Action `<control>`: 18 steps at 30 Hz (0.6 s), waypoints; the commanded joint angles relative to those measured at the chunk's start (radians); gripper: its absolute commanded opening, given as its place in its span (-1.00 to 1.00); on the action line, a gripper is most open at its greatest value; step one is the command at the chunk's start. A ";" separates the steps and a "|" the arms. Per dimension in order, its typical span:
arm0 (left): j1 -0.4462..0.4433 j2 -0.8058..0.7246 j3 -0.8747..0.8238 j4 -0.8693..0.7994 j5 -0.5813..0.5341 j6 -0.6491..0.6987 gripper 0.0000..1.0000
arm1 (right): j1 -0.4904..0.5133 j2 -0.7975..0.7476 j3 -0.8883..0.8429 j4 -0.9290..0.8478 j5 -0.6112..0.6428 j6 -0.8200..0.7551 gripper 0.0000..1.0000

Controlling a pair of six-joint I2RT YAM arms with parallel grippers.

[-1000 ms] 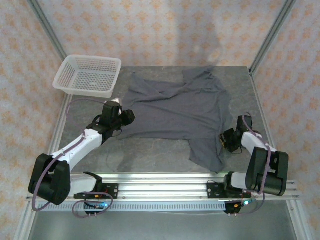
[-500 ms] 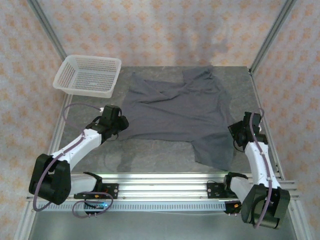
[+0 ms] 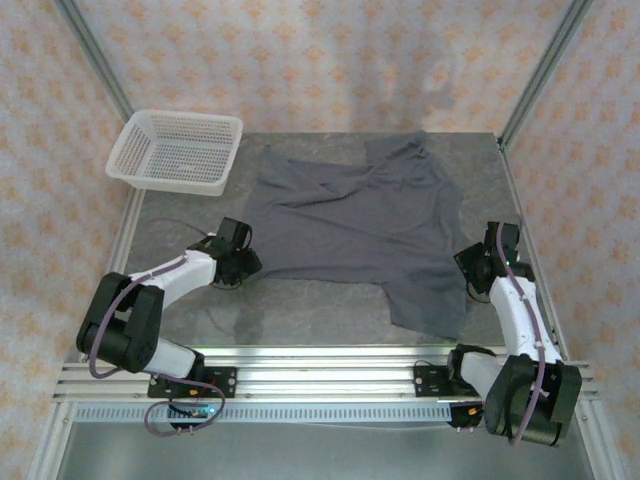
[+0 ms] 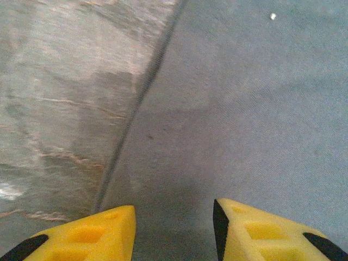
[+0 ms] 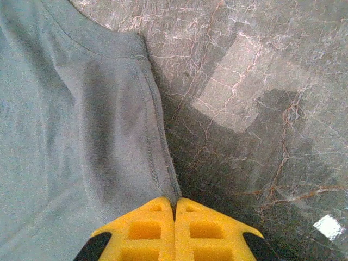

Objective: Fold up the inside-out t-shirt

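Observation:
The inside-out t-shirt (image 3: 350,215) lies spread across the middle of the table, dark slate-grey and wrinkled, with one flap hanging toward the front right. My left gripper (image 3: 243,265) rests low at the shirt's front-left edge. In the left wrist view its yellow fingers (image 4: 173,217) stand open over the flat cloth (image 4: 244,109), and the hem runs diagonally just left of them. My right gripper (image 3: 466,265) is at the shirt's right edge. In the right wrist view it is shut (image 5: 175,202), pinching the stitched hem of the cloth (image 5: 65,109).
A white mesh basket (image 3: 175,150) sits at the back-left corner, partly off the table. Bare marbled tabletop (image 3: 300,310) lies in front of the shirt. Metal frame posts rise at the back corners, and a rail (image 3: 320,360) runs along the near edge.
My right gripper has risen and shifted slightly right with the hem, drawing the front flap rightward. My left gripper has slid toward me along the shirt's left edge and opened slightly.

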 commanded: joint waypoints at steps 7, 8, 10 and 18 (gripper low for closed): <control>0.038 -0.125 -0.047 -0.102 -0.125 -0.054 -0.18 | 0.001 0.006 0.031 -0.023 -0.001 -0.021 -1.00; 0.044 -0.115 -0.047 -0.089 -0.093 -0.052 -0.18 | 0.001 0.007 0.032 -0.023 -0.001 -0.021 -1.00; 0.047 -0.094 -0.047 -0.056 -0.024 -0.049 -0.18 | 0.001 0.008 0.035 -0.025 0.000 -0.021 -1.00; 0.048 -0.028 -0.031 -0.037 0.057 -0.088 -0.18 | 0.002 -0.009 0.029 -0.041 0.011 -0.028 -1.00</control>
